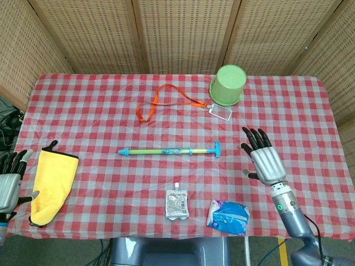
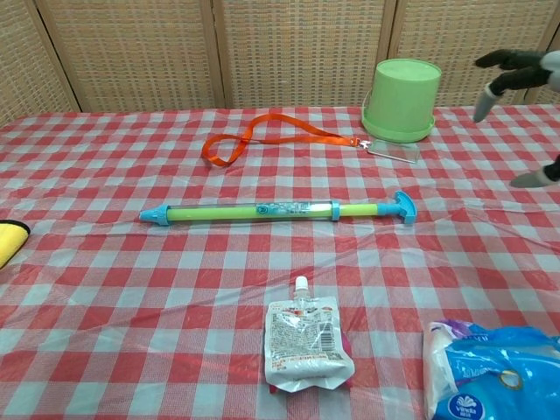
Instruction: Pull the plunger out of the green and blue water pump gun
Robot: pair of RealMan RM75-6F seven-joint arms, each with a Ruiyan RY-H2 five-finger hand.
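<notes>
Overhead, one table (image 1: 310, 111) carries a red-and-white checked cloth under clear plastic film; woven wicker screens (image 1: 183, 33) close it in on three sides.

One green and blue water pump gun (image 1: 169, 151) lies flat near the table's middle, running left to right, with its blue nozzle at the left end and its blue T-handle (image 1: 216, 148) at the right end. The plunger sits pushed in. Nothing touches the gun.

One light green bucket (image 1: 227, 85) stands upside down at the far edge. One orange lanyard (image 1: 166, 100) with a clear badge holder (image 1: 221, 112) lies just beside it, toward the left. One yellow mitt (image 1: 51, 185) lies at the left near edge. One white spouted pouch (image 1: 177, 204) and one blue tissue pack (image 1: 229, 216) lie side by side at the near edge, apart from each other.

Right hand (image 1: 262, 159): fingers spread, holding nothing, raised above the cloth to the right of the T-handle and apart from it; the chest view catches only its fingertips (image 2: 516, 66) at the right border.

Left hand (image 1: 10, 180): at the left edge just beside the mitt, fingers apart, holding nothing.
</notes>
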